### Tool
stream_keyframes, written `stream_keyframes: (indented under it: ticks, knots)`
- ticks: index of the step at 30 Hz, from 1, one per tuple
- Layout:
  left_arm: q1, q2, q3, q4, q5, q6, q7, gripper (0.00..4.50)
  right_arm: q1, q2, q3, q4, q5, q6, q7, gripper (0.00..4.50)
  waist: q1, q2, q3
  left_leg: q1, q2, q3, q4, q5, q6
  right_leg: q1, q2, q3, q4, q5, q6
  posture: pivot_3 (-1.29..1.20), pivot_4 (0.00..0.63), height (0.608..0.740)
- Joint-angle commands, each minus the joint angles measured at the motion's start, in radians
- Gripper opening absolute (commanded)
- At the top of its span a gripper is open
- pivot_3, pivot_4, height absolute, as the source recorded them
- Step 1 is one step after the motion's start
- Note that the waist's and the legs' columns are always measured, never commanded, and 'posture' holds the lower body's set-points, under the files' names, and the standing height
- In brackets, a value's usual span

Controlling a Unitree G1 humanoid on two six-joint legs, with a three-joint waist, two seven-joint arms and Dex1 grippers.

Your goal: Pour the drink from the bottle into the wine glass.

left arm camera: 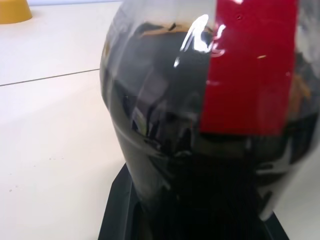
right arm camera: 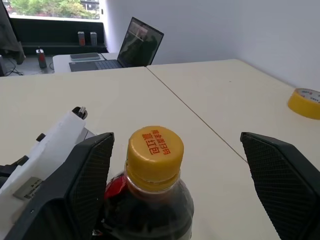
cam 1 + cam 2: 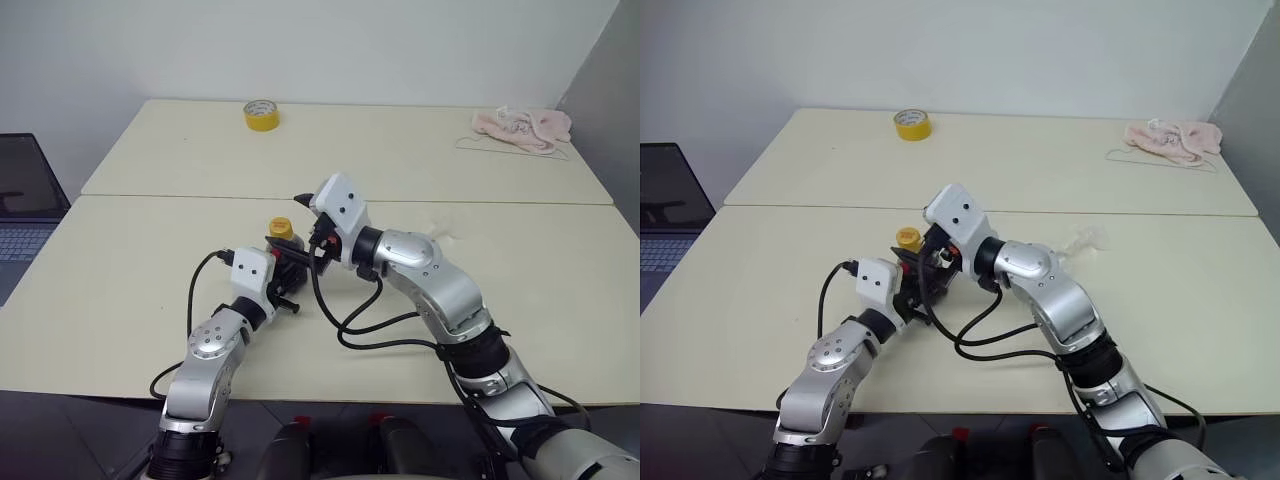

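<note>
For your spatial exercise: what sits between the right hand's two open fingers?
The bottle's yellow cap, still screwed on, stands between the right hand's fingers, touching neither, in the right wrist view.

yellow-capped bottle point(image 2: 150, 195), dark brown drink point(image 1: 200, 165)

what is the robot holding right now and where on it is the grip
The left gripper holds the bottle by its body, below the yellow cap. The right gripper, open, straddles the cap without gripping.

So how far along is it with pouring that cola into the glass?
Early. Done: the left gripper is shut on the bottle, holding it upright over the table. In hand: the right gripper stands open on either side of the yellow cap, which is on. Left: unscrewing it and all the pouring; the drink fills the bottle.
</note>
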Motion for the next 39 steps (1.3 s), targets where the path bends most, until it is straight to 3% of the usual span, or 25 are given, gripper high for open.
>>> stream_keyframes:
  ticks: [1,29,39]
  knots:
    - [0.0,0.001,-0.007,-0.024,0.002,-0.021,-0.006,0.75,-0.022,0.006,-0.013,-0.021,-0.011,-0.018,-0.009,4.32,0.0,0.0,0.0,0.0,0.0,0.0,0.0,0.0,0.0,0.0,0.0,0.0,0.0,0.0,0.0,0.0,0.15,0.74]
    - [0.011,0.01,-0.003,-0.022,0.003,-0.026,-0.01,0.75,0.047,-0.083,-0.144,-0.07,0.042,0.058,-0.026,4.32,0.001,0.0,0.0,0.0,0.0,0.0,0.0,0.0,0.0,0.0,0.0,0.0,0.0,0.0,0.0,0.0,0.15,0.74]
    - [0.006,0.011,-0.001,-0.02,0.004,-0.026,-0.014,0.75,0.08,-0.139,-0.088,-0.206,0.148,0.099,0.126,4.32,-0.001,0.0,0.0,0.0,0.0,0.0,0.0,0.0,0.0,0.001,0.0,0.0,0.0,0.0,0.0,0.0,0.15,0.74]
